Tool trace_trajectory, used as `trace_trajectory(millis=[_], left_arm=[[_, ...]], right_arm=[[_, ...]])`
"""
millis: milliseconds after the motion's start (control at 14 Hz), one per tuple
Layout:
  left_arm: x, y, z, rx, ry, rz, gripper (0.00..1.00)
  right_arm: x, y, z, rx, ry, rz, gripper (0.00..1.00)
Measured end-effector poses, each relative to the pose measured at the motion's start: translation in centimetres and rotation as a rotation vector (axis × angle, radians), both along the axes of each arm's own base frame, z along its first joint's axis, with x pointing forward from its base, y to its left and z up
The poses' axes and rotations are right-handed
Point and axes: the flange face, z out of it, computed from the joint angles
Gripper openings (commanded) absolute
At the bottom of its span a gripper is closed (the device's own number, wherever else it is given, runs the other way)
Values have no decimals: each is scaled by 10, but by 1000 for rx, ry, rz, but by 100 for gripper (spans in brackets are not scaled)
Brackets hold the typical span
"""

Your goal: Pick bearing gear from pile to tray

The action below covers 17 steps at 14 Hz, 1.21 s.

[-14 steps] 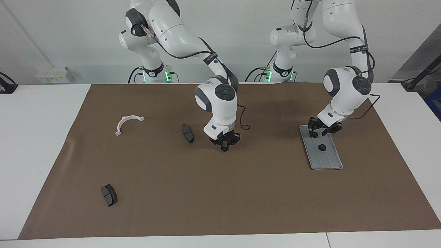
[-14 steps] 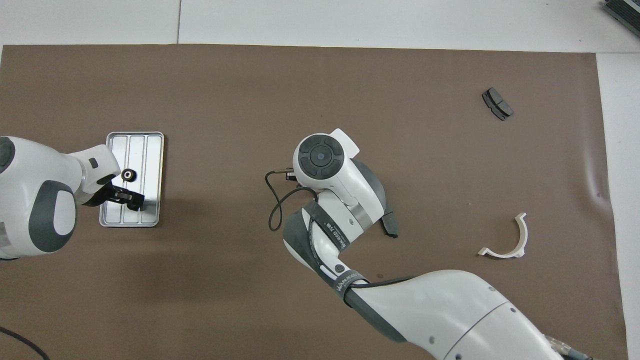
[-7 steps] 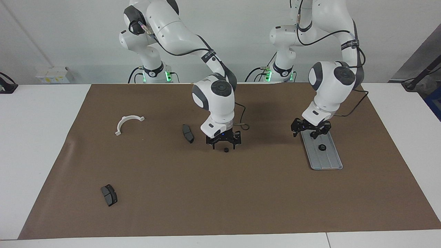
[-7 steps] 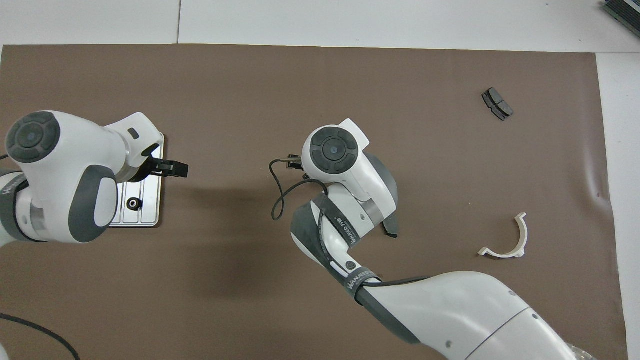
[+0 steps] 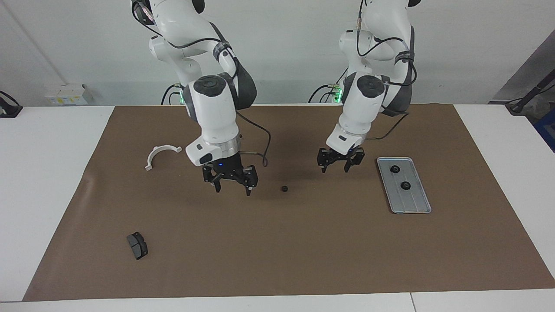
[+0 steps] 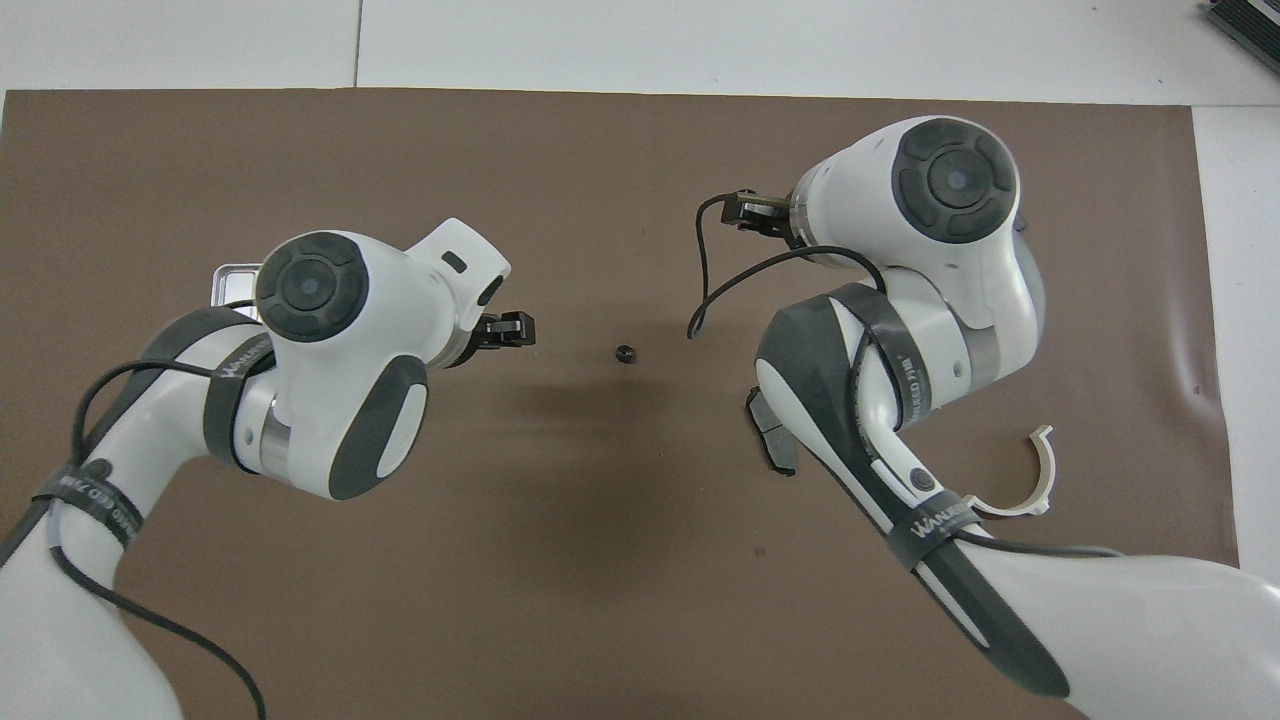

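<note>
Both my arms have lifted and swung since a second ago: my right gripper (image 5: 230,182), which was down on the small black gear (image 5: 284,189) in the middle of the desk, has let it go and drawn off toward the right arm's end, and my left gripper (image 5: 334,161) has come off the tray (image 5: 415,207), leaving a second gear there. Now the loose gear sits alone on the brown mat (image 5: 277,260), between my two grippers, and both hang above the mat with their fingers spread and nothing in them. The gear is round, so it has no long axis to line up with; what matters is which side it lies on. From my right fingers it lies toward the tray's end; from my left fingers it lies toward the right arm's end and slightly nearer the robots. I judge my left gripper the nearer. The tray lies at the left arm's end with two gears (image 5: 394,169) in it, one nearer the robots, the other (image 5: 406,186) at about its middle. The white half-ring (image 5: 160,154) and one dark pad (image 5: 137,245) stay out at the right arm's end, not wanted.
</note>
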Motion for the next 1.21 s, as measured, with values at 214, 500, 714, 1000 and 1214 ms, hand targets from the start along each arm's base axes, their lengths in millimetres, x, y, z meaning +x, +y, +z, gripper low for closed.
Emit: trace_trajectory(millis=[214,500,714,1000,1214], left_arm=[[-1,-67,-25,2,12,15,65],[7,-98,-46,-6,2,1,58],[-3,-121,-78,18,6,-23,54],[-4,-129,-85,17,0,-31,51],[-7,-133,-88,21,3,-39,48]], right_arm=[[-8,-47,36,-44,45,10,100],[-32,-105,88,-41,106,62,100],[-51,-148,116,-49,155,102,100],[-71,-185,130,-53,223,127,100],[-82,-180,123,-43,249,139,100]])
